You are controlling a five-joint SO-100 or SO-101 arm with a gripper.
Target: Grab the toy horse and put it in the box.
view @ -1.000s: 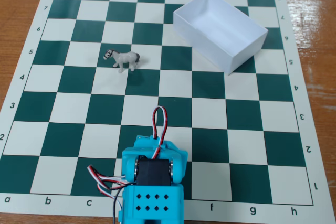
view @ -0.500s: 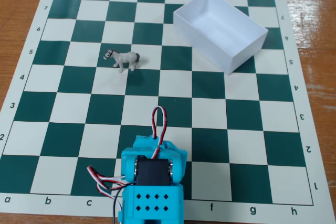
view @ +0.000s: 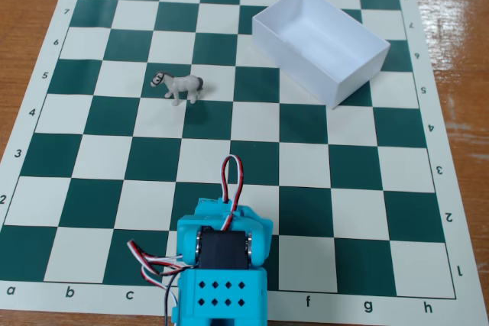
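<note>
Horse: toy horse (view: pixel 178 87) upright on chessboard (view: pixel 92 158), left of centre, head facing left. Box (view: pixel 321 43) well apart at upper right, open-top, angled. Turquoise arm (view: pixel 221 265) at bottom edge; claw hidden, spread or pressed unknowable.

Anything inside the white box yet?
Nothing shows in the box: bare white floor. Its near walls hide a thin strip. The toy horse stands outside on the chessboard.

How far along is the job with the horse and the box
Nothing looks done yet: the toy horse stands on the chessboard, apart from the white box, which is empty. Nothing is in hand; the blue arm sits at the near edge. Grabbing and placing remain.
</note>
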